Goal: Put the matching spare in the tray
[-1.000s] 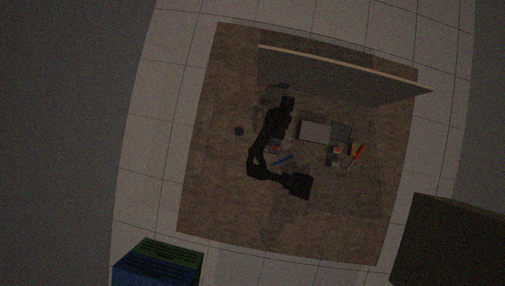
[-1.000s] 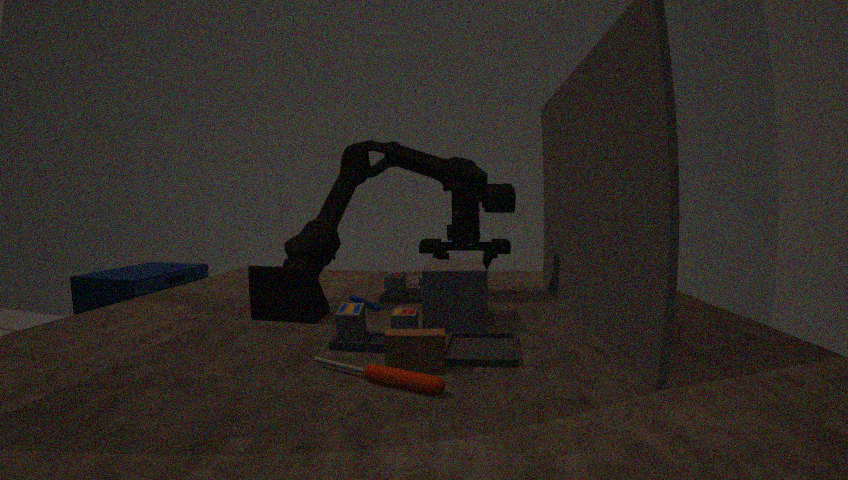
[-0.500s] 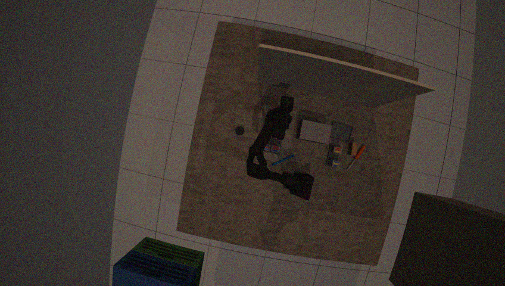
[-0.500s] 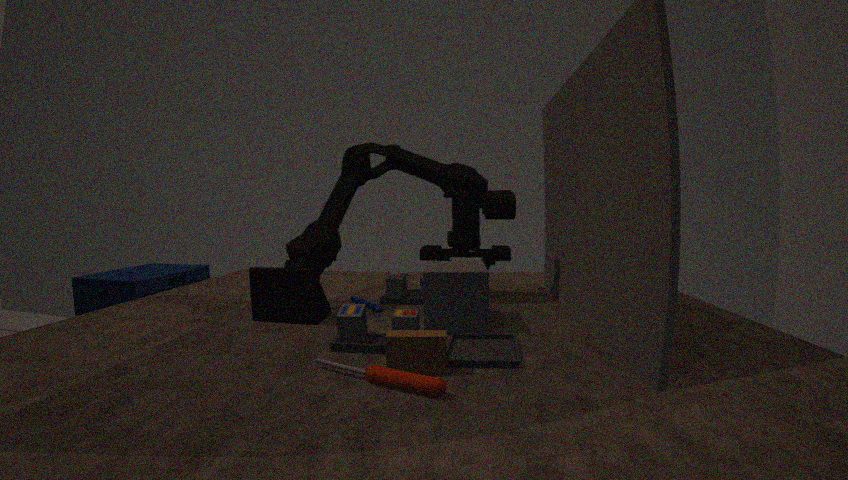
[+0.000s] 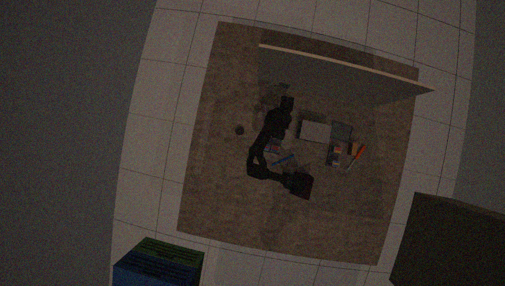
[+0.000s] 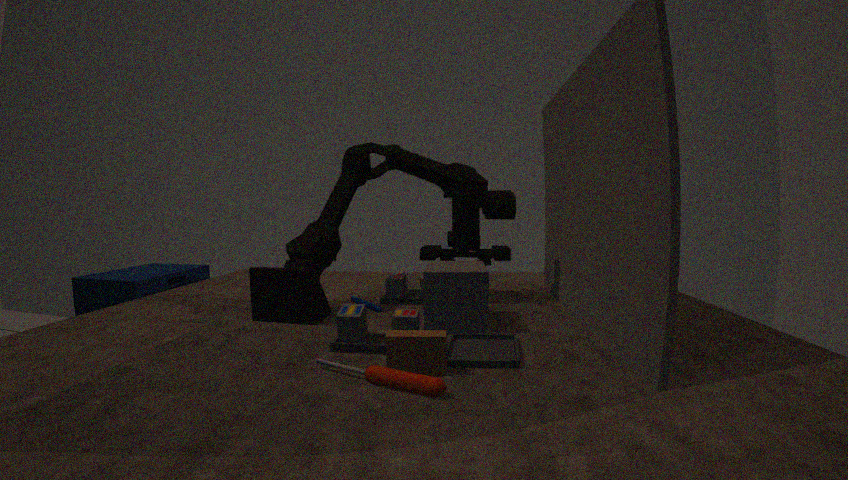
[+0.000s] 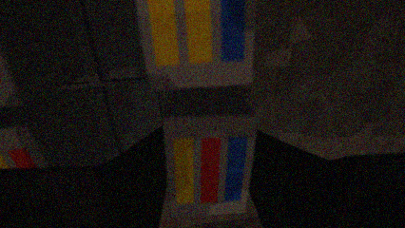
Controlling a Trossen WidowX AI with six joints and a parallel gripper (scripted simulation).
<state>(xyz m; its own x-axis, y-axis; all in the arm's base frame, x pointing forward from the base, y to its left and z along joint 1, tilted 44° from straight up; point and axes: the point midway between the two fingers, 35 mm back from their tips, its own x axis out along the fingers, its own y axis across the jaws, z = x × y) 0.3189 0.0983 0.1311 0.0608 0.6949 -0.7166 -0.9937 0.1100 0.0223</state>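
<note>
My gripper (image 7: 202, 131) is shut on a pale grey block with yellow, red and blue stripes (image 7: 209, 172), a dark finger on each side. In the exterior view the fingers are hidden behind the big grey box. A block with two yellow stripes and one blue (image 7: 197, 35) stands just beyond it. Another block (image 7: 21, 158) shows partly at the left. Striped blocks (image 6: 351, 311) (image 5: 337, 149) also stand near the tray. The shallow grey tray (image 6: 484, 365) lies beside the box. I cannot tell which thing is the mounted unit; no code on a back is in view.
The big grey box (image 5: 315, 131) (image 6: 455, 306) stands between gripper and tray. A tall board (image 5: 347, 70) (image 6: 606, 208) stands behind. A wooden block (image 6: 416, 352), an orange screwdriver (image 5: 360, 152) (image 6: 404, 380), a blue pen-like thing (image 5: 282, 159) and a dark round thing (image 5: 239, 130) lie around.
</note>
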